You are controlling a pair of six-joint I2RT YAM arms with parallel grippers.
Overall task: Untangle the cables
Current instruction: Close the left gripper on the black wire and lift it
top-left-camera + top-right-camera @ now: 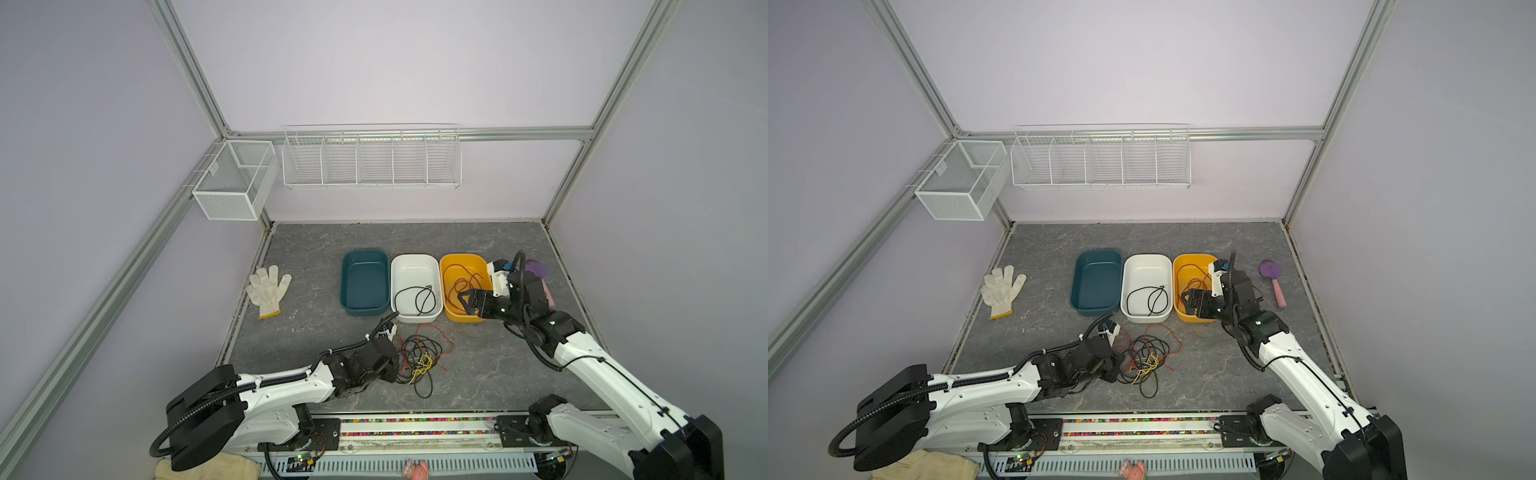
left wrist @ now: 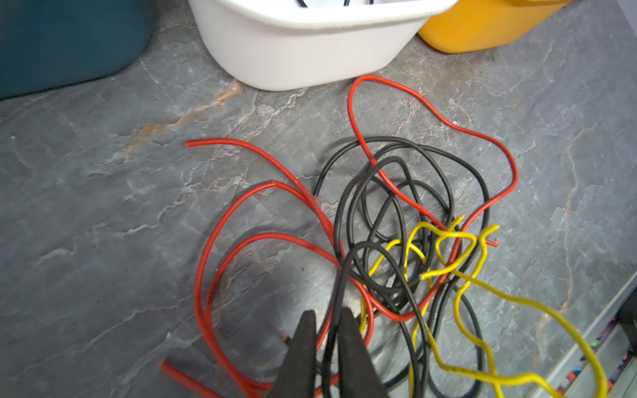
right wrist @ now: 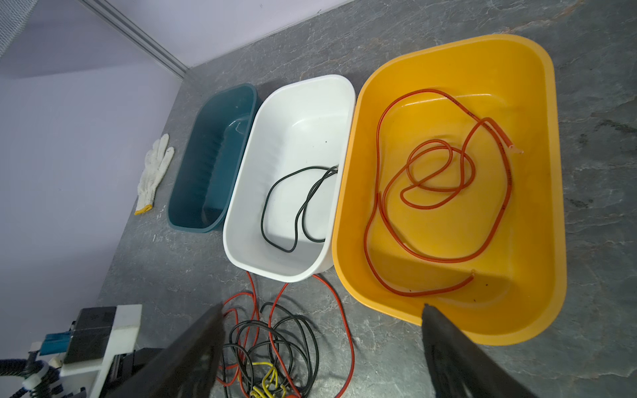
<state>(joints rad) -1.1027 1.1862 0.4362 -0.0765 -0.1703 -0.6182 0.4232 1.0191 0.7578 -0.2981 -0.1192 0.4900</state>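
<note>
The grey stone-patterned desk (image 1: 316, 257) has a white wire rack (image 1: 371, 158) and a mesh basket (image 1: 232, 183) hung on the walls above it. Three bins sit side by side with their long sides running front to back: a teal bin (image 1: 363, 282), a white bin (image 1: 415, 270) and a yellow bin (image 1: 461, 258). A white glove (image 1: 267, 289) lies well to the left.

The cables (image 1: 417, 359) lie in a red, black and yellow heap on the desk just in front of the white bin. One red loop reaches toward that bin and a black loop trails toward the near edge. The left tool (image 2: 327, 312) is clenched on a black cable (image 2: 344, 275) that runs up from between its fingers into the heap. The frame edge cuts off the cable's lower run, and in both top views the tool hides the heap's left side.

The right tool (image 1: 464, 304) is spread wide over the yellow bin's near end. A coiled red strand (image 3: 448, 179) lies in that bin, and the dark marks on its jacket are too small to read. A black strand (image 1: 415, 297) lies in the white bin. A purple paddle (image 1: 1273, 280) has a pink handle pointing toward the near edge.
</note>
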